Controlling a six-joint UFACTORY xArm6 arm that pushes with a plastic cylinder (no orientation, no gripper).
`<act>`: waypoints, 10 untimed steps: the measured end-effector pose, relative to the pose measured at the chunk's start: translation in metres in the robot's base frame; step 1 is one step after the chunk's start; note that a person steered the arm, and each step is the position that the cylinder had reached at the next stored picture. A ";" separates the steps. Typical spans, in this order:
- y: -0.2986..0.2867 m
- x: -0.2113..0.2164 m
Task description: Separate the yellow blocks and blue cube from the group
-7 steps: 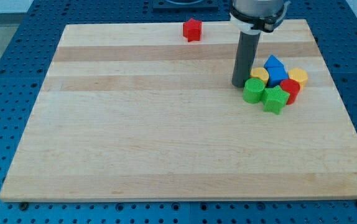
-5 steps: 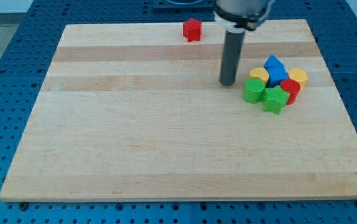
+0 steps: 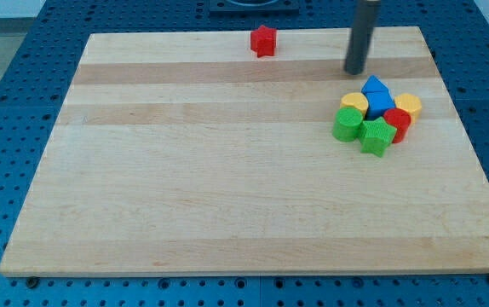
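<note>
A tight group of blocks sits at the view's right on the wooden board (image 3: 227, 179). It holds a blue triangle at its top, a blue cube (image 3: 376, 95) just below it, a yellow block (image 3: 354, 102) to the cube's left, a yellow block (image 3: 409, 106) to its right, a red block (image 3: 397, 122), a round green block (image 3: 346, 124) and a green star-shaped block (image 3: 376, 136). My tip (image 3: 355, 72) is above the group toward the view's top, a short gap from the blue triangle and touching no block.
A red star-shaped block (image 3: 263, 40) stands alone near the board's top edge. Blue perforated table surface (image 3: 6, 102) surrounds the board.
My tip moved from the left of the group, first a little further left, then up and right to a spot above the blue cube. The blocks have not moved.
</note>
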State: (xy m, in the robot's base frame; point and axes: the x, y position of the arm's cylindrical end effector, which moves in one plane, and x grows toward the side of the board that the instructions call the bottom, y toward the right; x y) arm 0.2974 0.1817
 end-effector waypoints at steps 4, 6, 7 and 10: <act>0.071 0.078; 0.058 0.103; 0.030 0.103; -0.053 0.099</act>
State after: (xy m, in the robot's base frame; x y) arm 0.3966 0.1282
